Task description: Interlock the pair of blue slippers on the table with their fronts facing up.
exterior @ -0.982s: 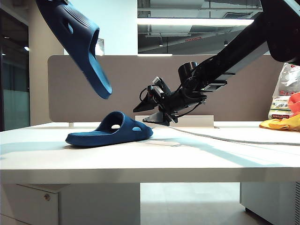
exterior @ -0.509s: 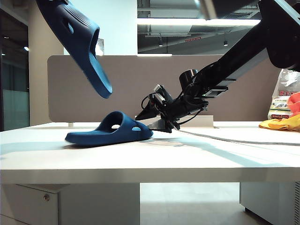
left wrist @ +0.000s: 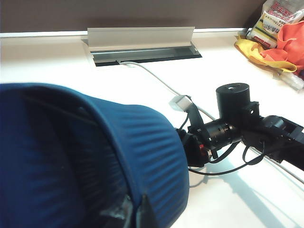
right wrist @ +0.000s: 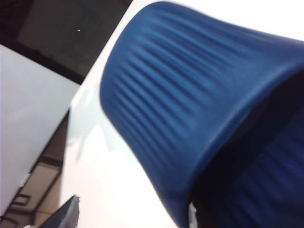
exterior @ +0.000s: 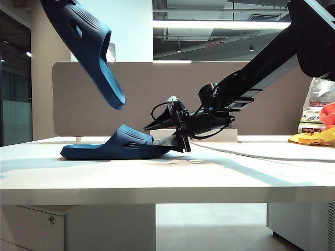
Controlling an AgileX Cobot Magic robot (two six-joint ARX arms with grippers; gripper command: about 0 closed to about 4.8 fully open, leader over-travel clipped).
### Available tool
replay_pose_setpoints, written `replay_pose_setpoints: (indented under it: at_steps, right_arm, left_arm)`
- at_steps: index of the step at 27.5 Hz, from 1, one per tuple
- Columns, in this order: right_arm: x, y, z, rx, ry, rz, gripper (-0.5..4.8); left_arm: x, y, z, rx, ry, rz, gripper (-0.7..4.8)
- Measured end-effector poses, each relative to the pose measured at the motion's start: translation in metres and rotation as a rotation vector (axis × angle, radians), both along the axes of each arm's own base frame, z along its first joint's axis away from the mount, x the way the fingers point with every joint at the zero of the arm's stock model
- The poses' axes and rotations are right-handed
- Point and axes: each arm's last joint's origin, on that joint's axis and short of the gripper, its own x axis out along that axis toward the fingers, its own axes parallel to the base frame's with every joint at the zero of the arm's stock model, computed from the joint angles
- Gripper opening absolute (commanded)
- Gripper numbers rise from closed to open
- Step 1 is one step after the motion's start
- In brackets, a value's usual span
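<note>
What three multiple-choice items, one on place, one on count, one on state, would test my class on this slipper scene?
1. Where is the slipper held by the left gripper?
A. In the air above the table
B. Flat on the table
C. Under the table

2. How many blue slippers show in the exterior view?
A. One
B. Two
C. Three

3. How does the right gripper stand?
A. Out of sight
B. Shut on a bag
C. Open, at the toe of the lying slipper

Key: 1 A, the raised slipper hangs clear of the table. 2 B, one raised, one lying slipper. 3 C, its jaws stand wide at that slipper's toe end.
</note>
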Motion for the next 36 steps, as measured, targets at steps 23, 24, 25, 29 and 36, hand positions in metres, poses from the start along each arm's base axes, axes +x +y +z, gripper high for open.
replay_pose_setpoints:
  at_steps: [23, 24, 25, 29, 36]
  right_arm:
    - [0.002, 0.022, 0.011, 0.026, 0.042, -0.120, 2.10]
    - [0.002, 0.024, 0.011, 0.020, 0.045, -0.141, 2.10]
    - [0.003, 0.025, 0.011, 0.015, 0.052, -0.158, 2.10]
    - [0.003, 0.026, 0.008, 0.001, 0.064, -0.191, 2.10]
    - [0.003, 0.030, -0.004, -0.015, 0.082, -0.207, 1.83]
  left_arm:
    - [0.000, 0.000, 0.000, -0.002, 0.005, -0.007, -0.06]
    - [0.000, 0.000, 0.000, -0.002, 0.004, -0.007, -0.06]
    - [0.000, 0.000, 0.000, -0.002, 0.004, -0.007, -0.06]
    - [0.000, 0.000, 0.000, -0.002, 0.004, -0.007, -0.06]
    - [0.000, 0.000, 0.000, -0.003, 0.004, -0.007, -0.06]
